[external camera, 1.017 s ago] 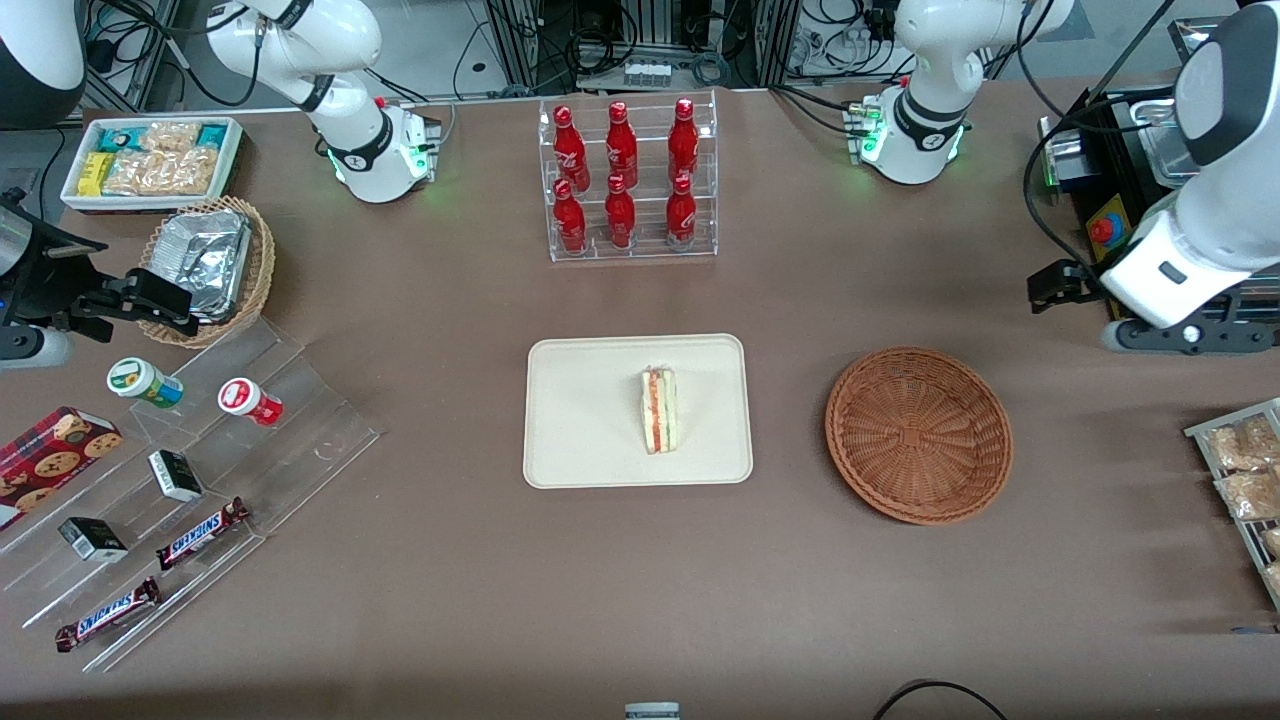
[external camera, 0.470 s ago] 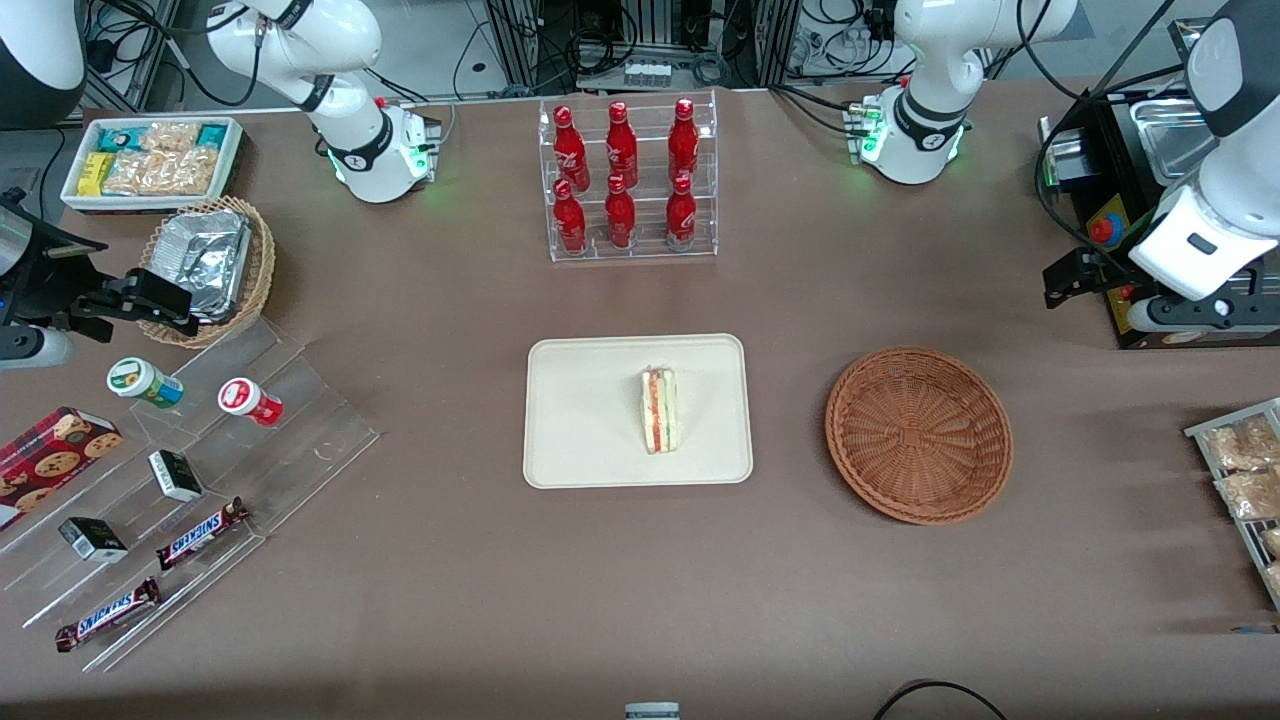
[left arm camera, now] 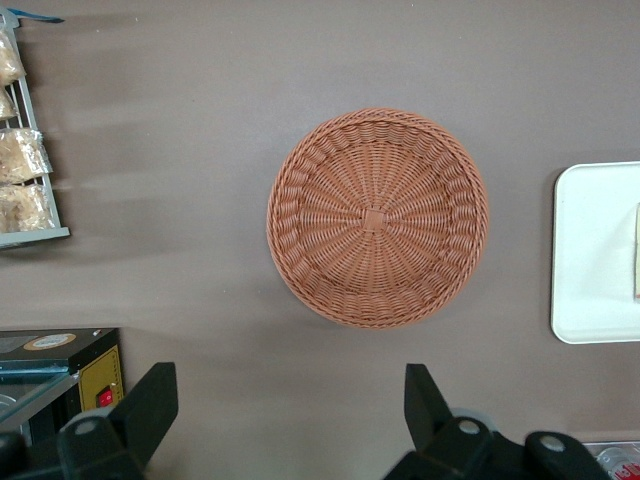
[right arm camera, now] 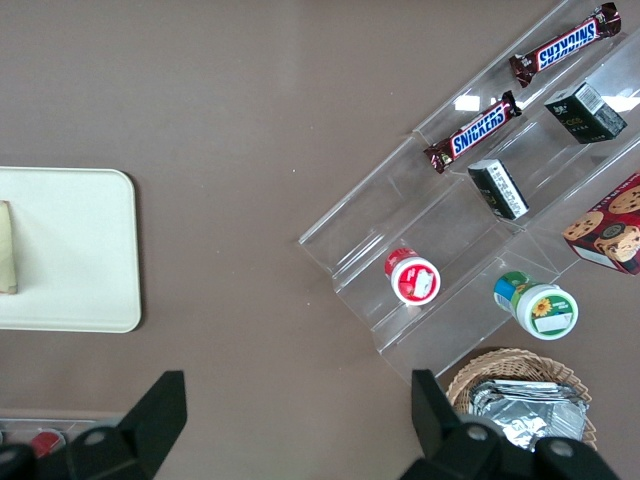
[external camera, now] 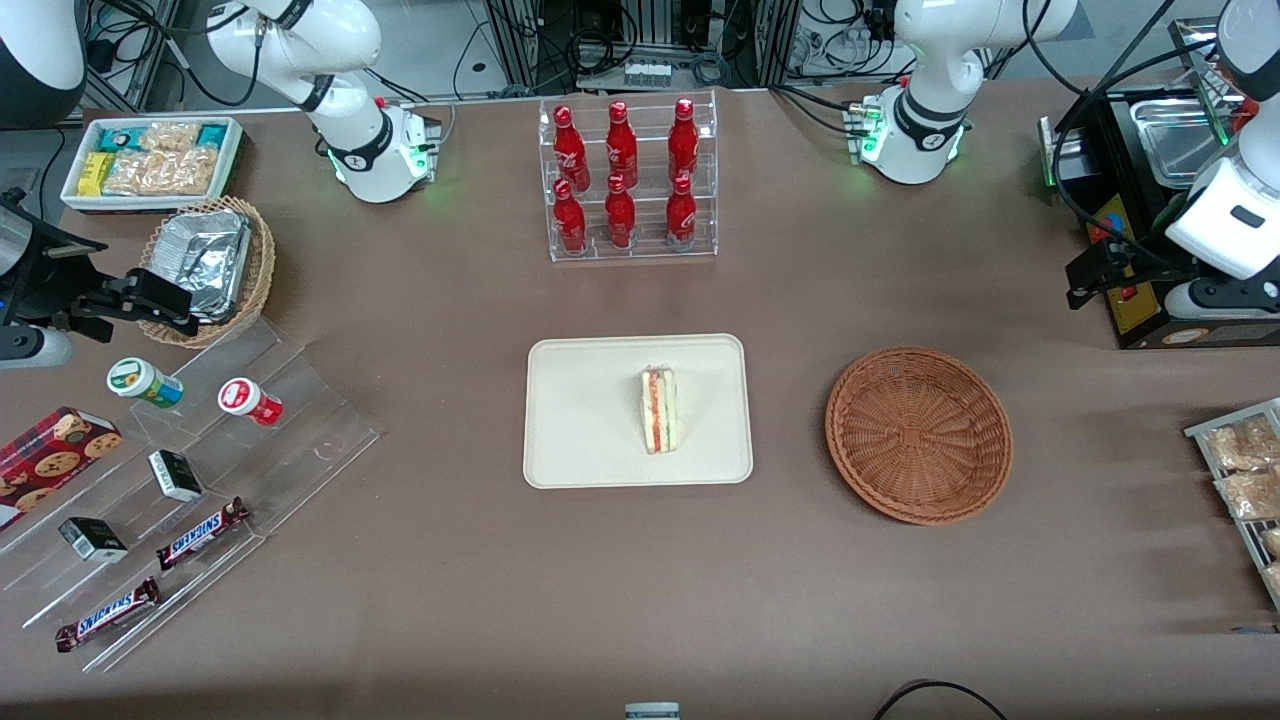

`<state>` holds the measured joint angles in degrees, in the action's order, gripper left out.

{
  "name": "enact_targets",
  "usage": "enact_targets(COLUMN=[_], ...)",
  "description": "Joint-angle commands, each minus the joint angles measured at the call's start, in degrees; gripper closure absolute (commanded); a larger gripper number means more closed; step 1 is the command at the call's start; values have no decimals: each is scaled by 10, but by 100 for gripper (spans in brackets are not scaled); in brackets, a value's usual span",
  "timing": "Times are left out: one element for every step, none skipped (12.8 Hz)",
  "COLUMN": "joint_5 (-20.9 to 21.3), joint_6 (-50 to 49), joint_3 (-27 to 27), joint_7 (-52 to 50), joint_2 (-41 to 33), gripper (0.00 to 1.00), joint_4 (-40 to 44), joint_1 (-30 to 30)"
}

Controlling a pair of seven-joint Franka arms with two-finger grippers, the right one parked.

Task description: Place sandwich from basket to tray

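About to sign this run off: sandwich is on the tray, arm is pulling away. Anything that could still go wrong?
Little, I think. The sandwich stands on its edge on the tray, so a knock might tip it. The gripper, open and empty, is high above the table near the black box; its cable might snag there. The basket is empty.

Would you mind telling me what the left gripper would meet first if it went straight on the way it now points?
Probably bare table. The open gripper points straight down, and brown cloth shows between its fingers; the empty basket lies just beside that line, though depth is hard to judge.
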<state>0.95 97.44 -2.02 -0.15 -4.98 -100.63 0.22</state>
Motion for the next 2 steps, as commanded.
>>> enact_targets(joint_5=[-9,-8], joint_6=[-16,-16], joint_3=[9,10], joint_7=[-3,-9], joint_2=[3,3], gripper=[0,0], joint_4=[9,5], joint_1=[-8,-7])
